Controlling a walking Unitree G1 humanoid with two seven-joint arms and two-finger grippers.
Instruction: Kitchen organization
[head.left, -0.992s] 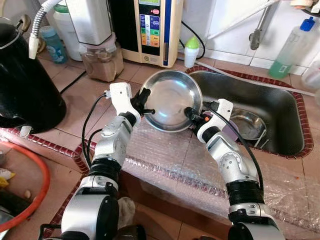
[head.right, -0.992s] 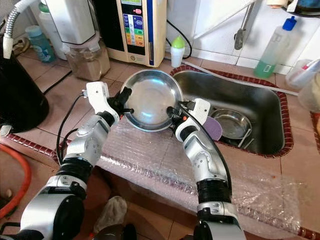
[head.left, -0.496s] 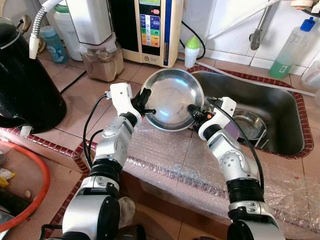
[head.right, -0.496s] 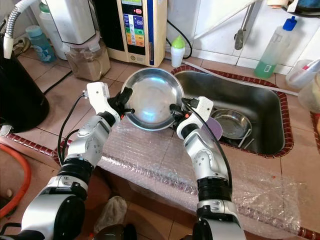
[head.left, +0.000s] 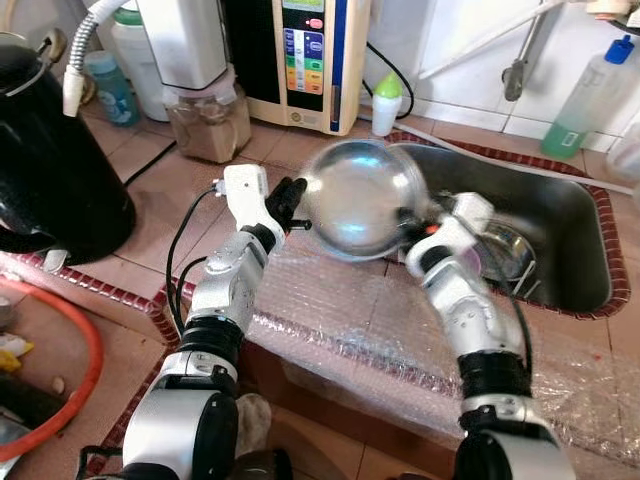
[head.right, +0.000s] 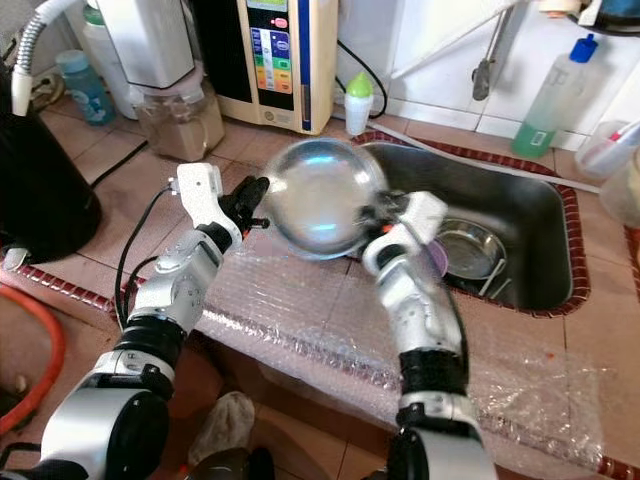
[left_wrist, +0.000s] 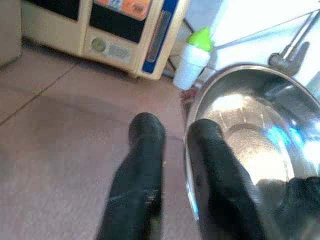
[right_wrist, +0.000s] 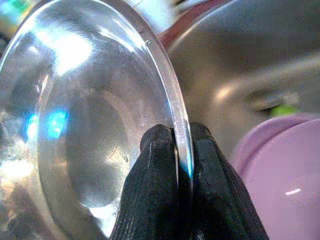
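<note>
Pinching the rim, right claw alone holds steel bowl aloft, left claw (left_wrist: 172, 150) open.

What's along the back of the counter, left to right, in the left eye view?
Black kettle → blue bottle → jar of brown stuff → water purifier → green-capped bottle → faucet → green soap bottle.

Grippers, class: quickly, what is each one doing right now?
Left gripper: open beside the bowl rim.
Right gripper: closed on the bowl's opposite rim.
</note>
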